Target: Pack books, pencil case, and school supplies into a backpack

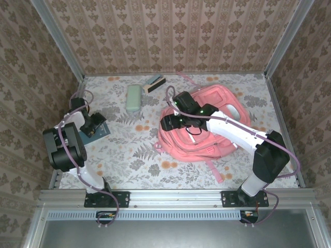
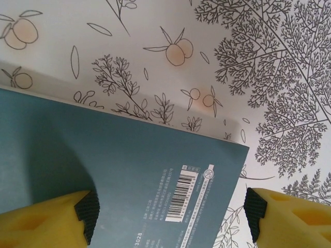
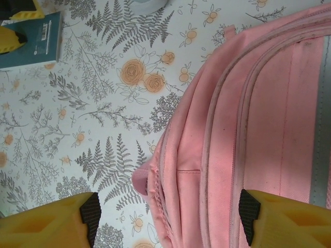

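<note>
Our left gripper (image 2: 170, 207) is spread across the edge of the teal booklet (image 2: 124, 165), so we should lower and close gently, while our right gripper (image 3: 169, 209) hangs spread over the backpack (image 3: 258, 103).

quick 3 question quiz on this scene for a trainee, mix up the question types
1. True or false: the right gripper is shut on the backpack.
2. What lies under the left gripper? A) an orange paperback B) the teal booklet C) a navy book
3. In the top view, which small item lies just right of the pencil case?

Key
1. False: its jaws stand open above the backpack's edge.
2. B
3. The stapler-like block.
</note>
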Action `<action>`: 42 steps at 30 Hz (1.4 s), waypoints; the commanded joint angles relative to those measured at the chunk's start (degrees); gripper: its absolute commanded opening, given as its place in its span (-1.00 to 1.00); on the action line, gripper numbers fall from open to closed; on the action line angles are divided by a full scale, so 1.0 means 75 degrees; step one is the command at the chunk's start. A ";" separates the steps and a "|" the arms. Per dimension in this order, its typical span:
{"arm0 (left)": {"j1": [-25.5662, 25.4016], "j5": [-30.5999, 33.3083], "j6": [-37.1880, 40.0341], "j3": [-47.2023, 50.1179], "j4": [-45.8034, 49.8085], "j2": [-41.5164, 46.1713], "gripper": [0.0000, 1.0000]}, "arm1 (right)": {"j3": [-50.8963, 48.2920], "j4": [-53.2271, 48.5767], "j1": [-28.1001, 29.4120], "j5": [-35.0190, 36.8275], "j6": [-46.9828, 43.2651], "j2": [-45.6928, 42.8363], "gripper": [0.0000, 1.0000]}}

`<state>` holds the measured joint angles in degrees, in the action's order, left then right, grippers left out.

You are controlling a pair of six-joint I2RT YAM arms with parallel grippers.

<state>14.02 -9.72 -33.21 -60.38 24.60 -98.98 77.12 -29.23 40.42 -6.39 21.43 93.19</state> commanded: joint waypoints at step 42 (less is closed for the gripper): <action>-0.3335 0.0218 -0.2586 0.3853 -0.0790 0.4326 0.59 | 0.2709 0.0265 0.0650 -0.0562 0.0550 0.3685 -0.17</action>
<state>-11.46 -6.57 -55.16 -32.42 17.61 -67.75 93.95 -26.35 45.36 -10.13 26.76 117.58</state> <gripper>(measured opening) 0.795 0.416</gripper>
